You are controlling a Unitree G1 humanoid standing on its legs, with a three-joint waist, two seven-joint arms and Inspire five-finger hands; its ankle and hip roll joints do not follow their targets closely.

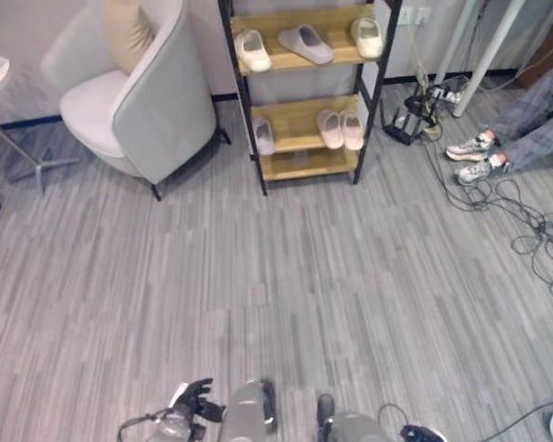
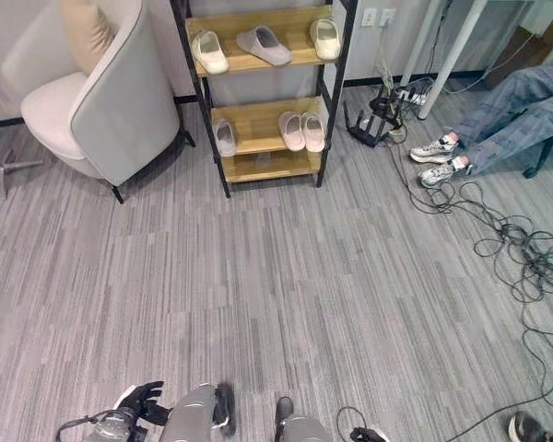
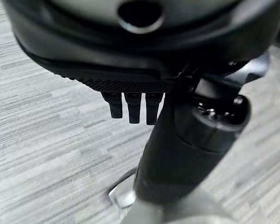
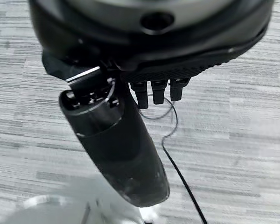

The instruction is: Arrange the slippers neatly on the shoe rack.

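Observation:
The shoe rack (image 1: pixel 242 83), black-framed with wooden shelves, stands at the far side of the floor. Its upper shelf holds a cream slipper (image 1: pixel 252 50) at the left, a grey slipper (image 1: pixel 305 43) lying askew in the middle and another cream slipper (image 1: pixel 367 37) at the right. On the lower shelf a pale grey slipper (image 1: pixel 264 135) lies alone at the left, and a pink pair (image 1: pixel 341 129) lies side by side at the right. My left hand (image 1: pixel 195 401) and right hand (image 2: pixel 364 435) hang low, far from the rack. Both are open and hold nothing, with fingers (image 3: pixel 133 106) and fingers (image 4: pixel 157 91) relaxed.
A light grey armchair (image 1: pixel 138 101) with a beige cushion stands left of the rack. A person's legs in sneakers (image 1: pixel 475 157) stretch out at the right, beside white table legs (image 1: pixel 484 51). Loose cables (image 2: pixel 516 249) sprawl over the floor there. The floor is grey carpet.

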